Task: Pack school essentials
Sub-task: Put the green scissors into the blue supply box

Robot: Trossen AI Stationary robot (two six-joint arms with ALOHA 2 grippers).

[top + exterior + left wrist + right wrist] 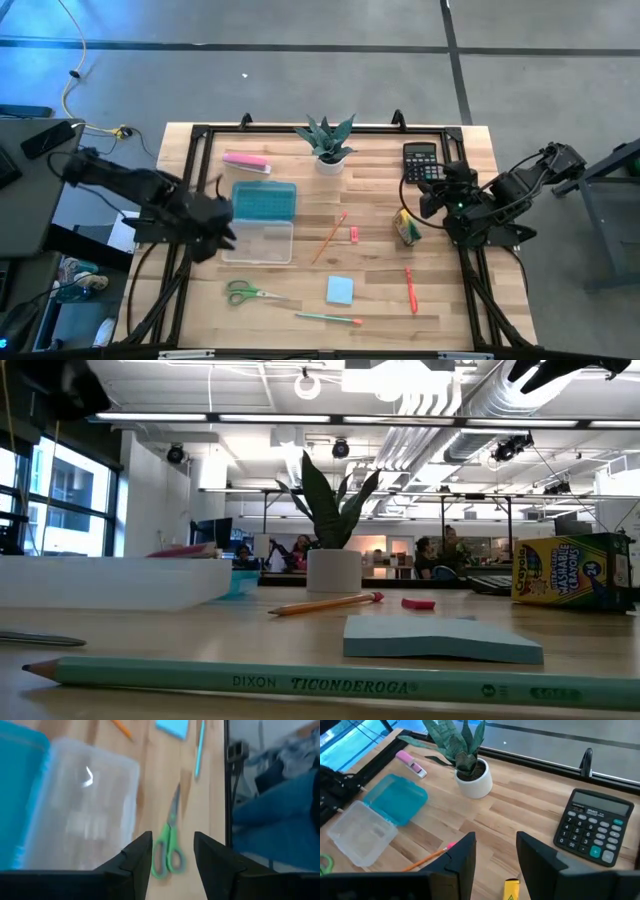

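Observation:
Both grippers are open and touch nothing. My left gripper hovers at the left side of the open case, and the green-handled scissors lie flat beyond its fingers. My right gripper hangs above the yellow-green crayon box, which stands on the table. Lying flat on the wood are the orange pencil, pink eraser, blue sticky-note pad, teal pencil and red pen.
The case lies open, with its teal lid toward the far side and its clear tray toward the near side. A potted plant, a black calculator and a long pink bar sit along the far edge. A black frame rims the table.

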